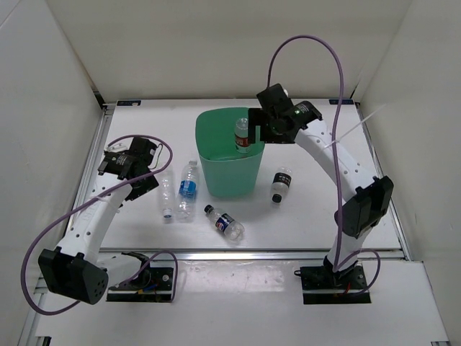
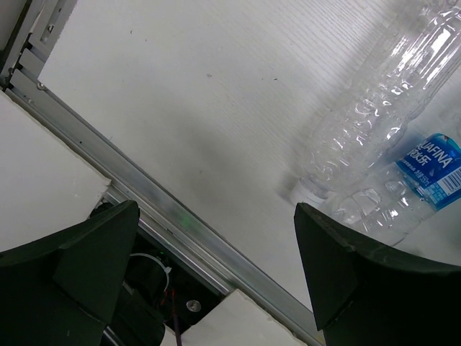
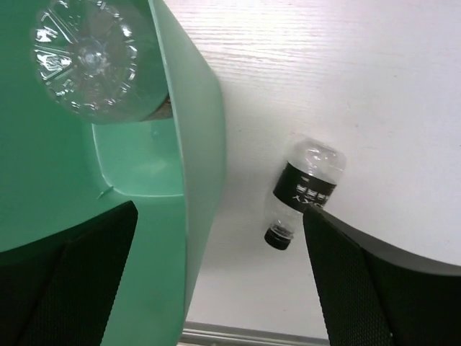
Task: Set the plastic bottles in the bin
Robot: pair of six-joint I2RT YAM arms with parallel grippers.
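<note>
The mint-green bin [image 1: 216, 169] stands mid-table. A red-labelled bottle [image 1: 242, 137] sits inside it against the right wall; its clear base [image 3: 90, 61] shows in the right wrist view, free of the fingers. My right gripper [image 1: 259, 128] is open over the bin's right rim [image 3: 194, 144], and its jaws [image 3: 220, 281] are empty. A black-labelled bottle [image 1: 282, 184] lies right of the bin and also shows in the right wrist view [image 3: 306, 186]. My left gripper [image 1: 144, 184] is open and empty [image 2: 216, 274], just left of an unlabelled bottle [image 1: 166, 194] [image 2: 382, 101] and a blue-labelled bottle [image 1: 188, 189] [image 2: 425, 173]. Another bottle [image 1: 225, 222] lies in front of the bin.
An aluminium rail [image 1: 252, 252] runs along the table's near edge and shows under the left fingers [image 2: 180, 216]. White walls enclose the back and both sides. Purple cables loop over each arm.
</note>
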